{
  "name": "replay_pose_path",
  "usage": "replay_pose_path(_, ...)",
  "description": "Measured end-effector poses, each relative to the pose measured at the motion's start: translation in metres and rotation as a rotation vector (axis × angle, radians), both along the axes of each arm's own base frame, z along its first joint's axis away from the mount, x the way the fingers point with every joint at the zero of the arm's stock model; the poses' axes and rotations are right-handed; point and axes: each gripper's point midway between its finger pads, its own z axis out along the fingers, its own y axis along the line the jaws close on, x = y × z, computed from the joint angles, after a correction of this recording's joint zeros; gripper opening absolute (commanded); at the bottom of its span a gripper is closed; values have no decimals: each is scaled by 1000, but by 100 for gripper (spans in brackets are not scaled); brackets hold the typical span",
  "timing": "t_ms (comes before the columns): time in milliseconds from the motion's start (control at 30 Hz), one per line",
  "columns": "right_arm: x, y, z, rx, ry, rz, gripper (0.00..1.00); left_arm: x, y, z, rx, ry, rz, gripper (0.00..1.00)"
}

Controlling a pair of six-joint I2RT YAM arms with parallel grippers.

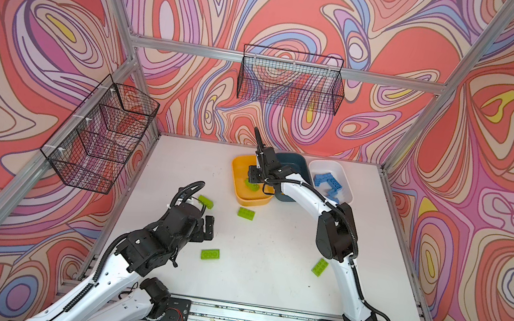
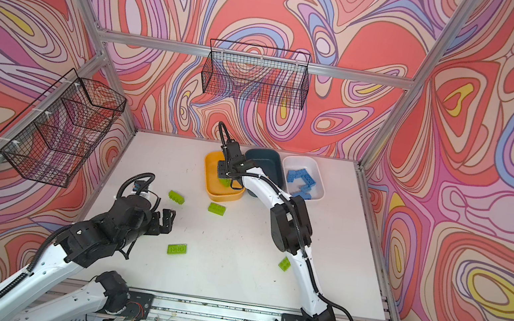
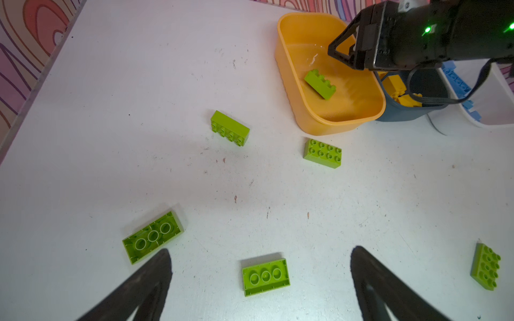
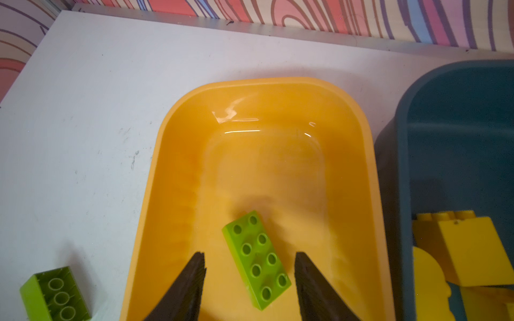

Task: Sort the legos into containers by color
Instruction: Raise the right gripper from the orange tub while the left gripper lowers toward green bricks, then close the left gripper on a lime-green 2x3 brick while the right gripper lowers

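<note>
Right gripper (image 4: pixel 249 254) was poised above the yellow-orange plastic tub (image 4: pixel 178 166), jaws partway apart and holding nothing. A lime-green eight-stud plastic brick (image 4: pixel 257 259) sat inside the tub between the two black fingers (image 4: pixel 192 278), studs toward the wrist camera, with a clear gap on each side. Could not tell whether it lay flat on the tub floor.

Left gripper (image 3: pixel 261 248) hovered over the white tabletop (image 1: pixel 265 274), jaws spread wide and empty.

Left wrist view showed five more lime-green bricks loose on the table: one on its side (image 3: pixel 229 127) and one studs-up (image 3: pixel 322 152) near the tub, two upside down (image 3: pixel 153 240) (image 3: pixel 265 276) close to the left fingertips, and one studs-up (image 3: pixel 485 266) well apart.

The dark blue plastic tub (image 4: pixel 459 111) stood just beside the yellow-orange one and held yellow bricks (image 4: pixel 472 250). Beyond it, the white plastic tub (image 1: pixel 321 166) held blue bricks (image 1: pixel 328 183).
</note>
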Motion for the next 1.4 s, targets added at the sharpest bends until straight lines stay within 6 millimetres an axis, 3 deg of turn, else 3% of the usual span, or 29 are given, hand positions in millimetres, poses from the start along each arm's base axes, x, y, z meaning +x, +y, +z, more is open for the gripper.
replay_pose_path(167, -12, -8, 11, -1, -4, 10, 59, -4, -3, -12, -1, 63, -4, 100)
replay_pose_path(333, -34, -24, 58, 40, -63, 12, 65, -11, -4, -22, -33, 117, 17, 100)
replay_pose_path(467, -60, -43, 102, 88, -134, 8, 72, -23, -3, -46, -42, 195, 38, 100)
replay_pose_path(567, -88, -65, 116, 118, -165, -7, 78, -33, -4, -61, -22, 253, 38, 100)
replay_pose_path(733, -136, -101, 108, 153, -171, -27, 93, -40, -11, -73, 5, 306, 32, 100)
replay_pose_path(933, -182, -137, 94, 176, -181, -51, 96, -46, -22, -90, 60, 371, 21, 100)
replay_pose_path(1100, -198, -150, 86, 181, -183, -65, 96, -46, -30, -109, 104, 429, 23, 100)
replay_pose_path(1400, -208, -159, 77, 178, -180, -71, 96, -45, -39, -135, 98, 493, 51, 97)
